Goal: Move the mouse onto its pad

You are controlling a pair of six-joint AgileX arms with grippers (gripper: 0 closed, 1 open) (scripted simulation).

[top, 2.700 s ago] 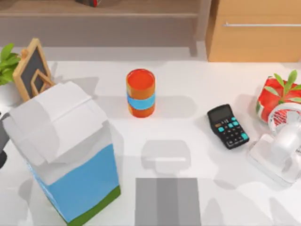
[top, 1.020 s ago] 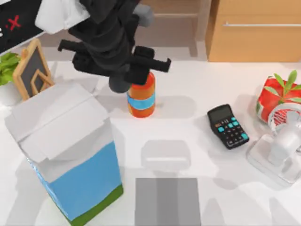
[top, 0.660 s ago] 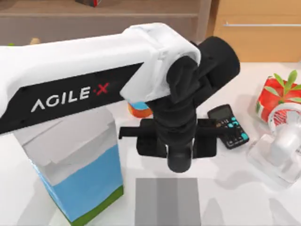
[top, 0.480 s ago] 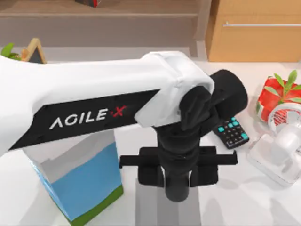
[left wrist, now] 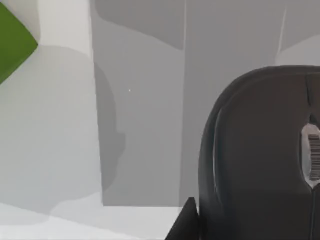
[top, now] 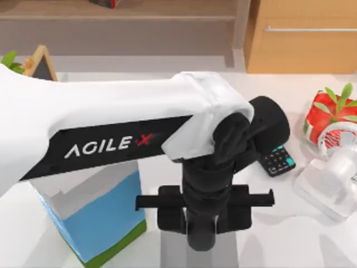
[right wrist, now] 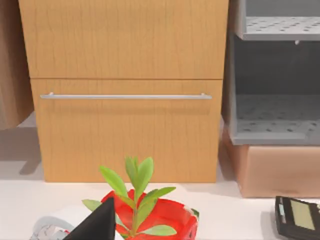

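The mouse (left wrist: 260,150), black, glossy and oval, hangs close under my left wrist with a dark finger (left wrist: 186,222) against its side. Beneath it lies the pad (left wrist: 145,150), a flat grey mat with a darker middle band. In the top view my left arm reaches across the table, and my left gripper (top: 202,237) sits over the pad (top: 170,252) at the front centre, covering most of it. The mouse is hidden under the gripper in that view. My right arm (top: 329,178) stays parked at the right edge, and one finger (right wrist: 100,225) shows in its wrist view.
A tall white and blue carton (top: 95,218) stands just left of the pad. A black calculator (top: 277,159) with teal buttons lies right of the arm. A red pot with a plant (top: 326,114) is at the far right, and a small chalkboard (top: 40,61) at the back left.
My left arm has swung from the back left, behind the carton, across to the front centre over the pad. In the last half second it shifted slightly nearer the front. The right arm stayed put.
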